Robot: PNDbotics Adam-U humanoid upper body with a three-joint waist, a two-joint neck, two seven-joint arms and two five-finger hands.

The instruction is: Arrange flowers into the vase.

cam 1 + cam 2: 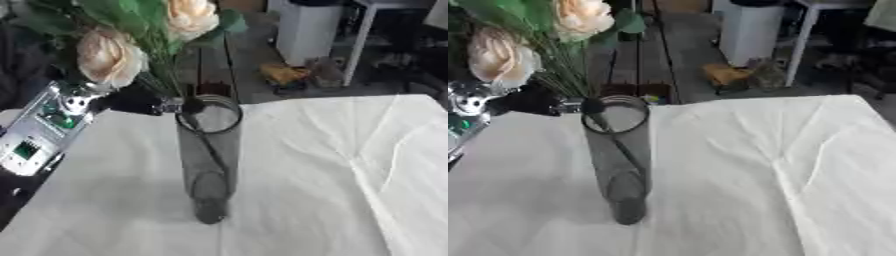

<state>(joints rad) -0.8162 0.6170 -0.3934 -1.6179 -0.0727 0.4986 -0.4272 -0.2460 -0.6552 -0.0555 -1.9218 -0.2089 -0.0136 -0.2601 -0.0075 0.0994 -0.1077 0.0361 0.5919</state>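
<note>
Desk cloth: a white cloth point(350, 190) lies nearest me, creased in long soft folds, and covers the desk the vase stands on.
Vase: a tall, narrow cylinder of smoky clear glass point(208, 160) stands upright near the middle of the cloth, its round mouth open towards me; I judge the narrow bore is what will keep the stems bunched and standing.
Stems in the vase: at least one thin stem runs on a slant down inside the glass towards the base, so the bunch is already partly in.
Flowers: pale cream, rose-like blooms point(109, 56) with soft layered petals and broad green leaves rise above and to the left of the vase mouth, looking like fabric, though I cannot be sure.
Left hand: my black hand point(140, 102) reaches in from the left, just beside the rim, fingers closed round the thin green stems where they gather above the mouth; I hold them low there, I judge, so the ends steer straight down the tube.
Left forearm: a silver casing with green lights point(44, 130) slopes up from the lower left.
Right hand: it shows in neither view.
Progress: the stems look part-way down, with my grasp not yet let go.
Risk: the vase is tall on a small base, so a sideways pull on the stems could tip it.
</note>
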